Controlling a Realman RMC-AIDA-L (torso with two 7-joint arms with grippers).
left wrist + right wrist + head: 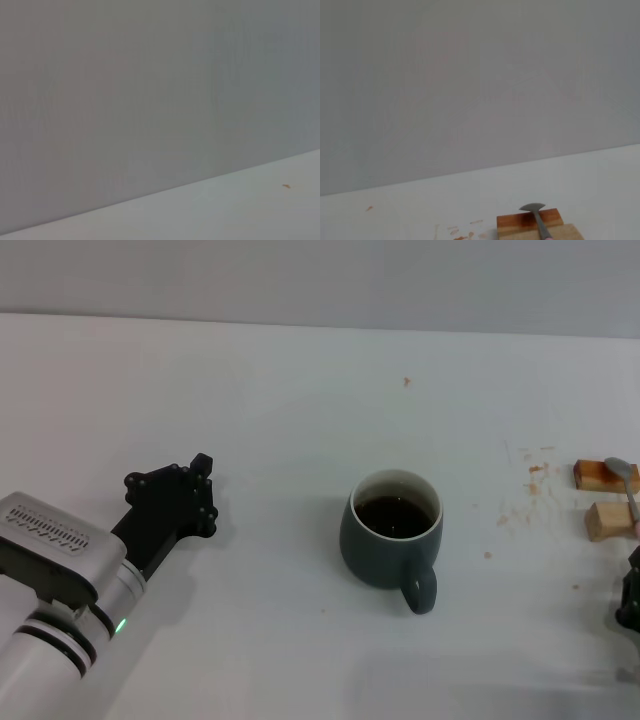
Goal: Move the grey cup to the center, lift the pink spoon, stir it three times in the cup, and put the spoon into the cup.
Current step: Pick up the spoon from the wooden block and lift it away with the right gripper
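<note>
The grey cup (392, 541) stands upright near the middle of the white table, with dark brown liquid inside and its handle toward me. The pink spoon (626, 490) lies across two tan wooden blocks at the far right edge, silver bowl on the far block; it also shows in the right wrist view (538, 219). My left gripper (190, 490) rests low at the table's left, well apart from the cup. My right gripper (630, 592) shows only as a dark part at the right edge, just near of the spoon.
The two wooden blocks (603, 498) sit side by side at the right. Brown stains (528, 490) speckle the table to their left. A small brown speck (406, 382) lies farther back. A grey wall stands behind the table.
</note>
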